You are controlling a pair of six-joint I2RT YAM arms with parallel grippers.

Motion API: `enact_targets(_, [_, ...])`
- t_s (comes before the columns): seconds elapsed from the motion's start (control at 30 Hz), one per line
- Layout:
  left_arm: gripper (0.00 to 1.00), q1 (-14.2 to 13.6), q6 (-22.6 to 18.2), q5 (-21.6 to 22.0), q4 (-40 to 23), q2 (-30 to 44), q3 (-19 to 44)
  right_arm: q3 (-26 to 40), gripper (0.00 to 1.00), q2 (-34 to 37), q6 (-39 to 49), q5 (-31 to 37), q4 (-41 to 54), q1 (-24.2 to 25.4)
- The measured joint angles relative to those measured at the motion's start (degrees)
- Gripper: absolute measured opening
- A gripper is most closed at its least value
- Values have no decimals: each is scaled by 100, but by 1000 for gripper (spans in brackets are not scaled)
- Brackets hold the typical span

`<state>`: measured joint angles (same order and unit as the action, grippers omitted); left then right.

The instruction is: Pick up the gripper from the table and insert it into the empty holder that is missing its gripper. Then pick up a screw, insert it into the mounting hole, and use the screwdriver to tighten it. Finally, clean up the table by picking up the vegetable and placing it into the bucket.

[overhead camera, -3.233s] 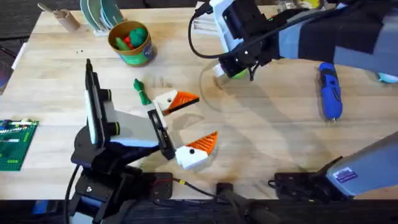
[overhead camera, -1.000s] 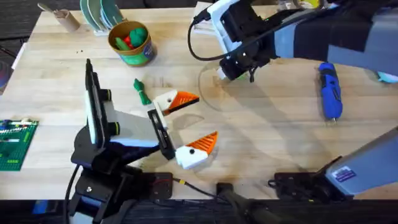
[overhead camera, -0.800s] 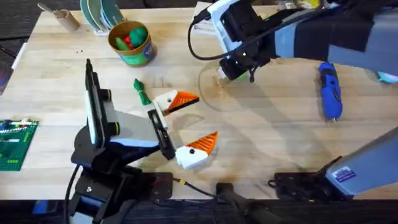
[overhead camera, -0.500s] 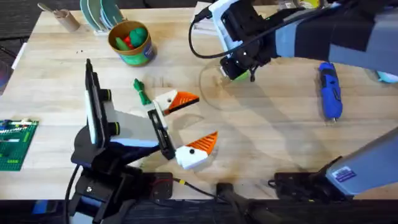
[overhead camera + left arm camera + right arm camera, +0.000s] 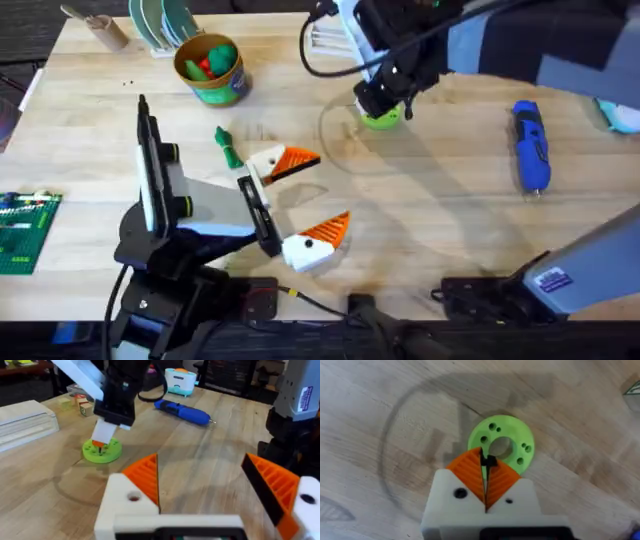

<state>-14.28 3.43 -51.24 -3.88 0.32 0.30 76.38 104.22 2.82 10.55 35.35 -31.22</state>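
Right gripper (image 5: 485, 467) pinching a small dark screw (image 5: 489, 461) over the green disc (image 5: 501, 447)!
Left gripper (image 5: 305, 195) spread wide, holding nothing; vegetable (image 5: 227, 146) at its ten o'clock, bucket (image 5: 211, 68) beyond, screwdriver (image 5: 530, 145) at three o'clock.

A pale wooden table (image 5: 430, 210) stands before dark shelving (image 5: 235, 377) in a dim room.

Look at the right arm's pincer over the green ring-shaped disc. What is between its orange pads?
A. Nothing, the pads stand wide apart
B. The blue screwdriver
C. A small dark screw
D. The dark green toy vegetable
C. In the right wrist view the right pincer has its orange pads pressed together on a small dark screw, just above the green ring-shaped disc; the blue screwdriver lies apart on the table.
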Motion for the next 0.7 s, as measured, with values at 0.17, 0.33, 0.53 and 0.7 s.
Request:
enact_targets(0.17, [993, 0, 2, 0, 0, 0, 0, 537, 7, -2, 21, 73, 471, 0])
enact_targets(0.33, [993, 0, 1, 0, 0, 0, 0, 1193, 7, -2, 23, 78, 1212, -2])
enact_targets(0.53, [992, 0, 0, 0, 0, -2, 0, 2175, 7, -12, 145, -94, 2063, -153])
enact_targets(0.7, [993, 0, 2, 0, 0, -2, 0, 2897, 7, -72, 498, -643, 2553, -538])
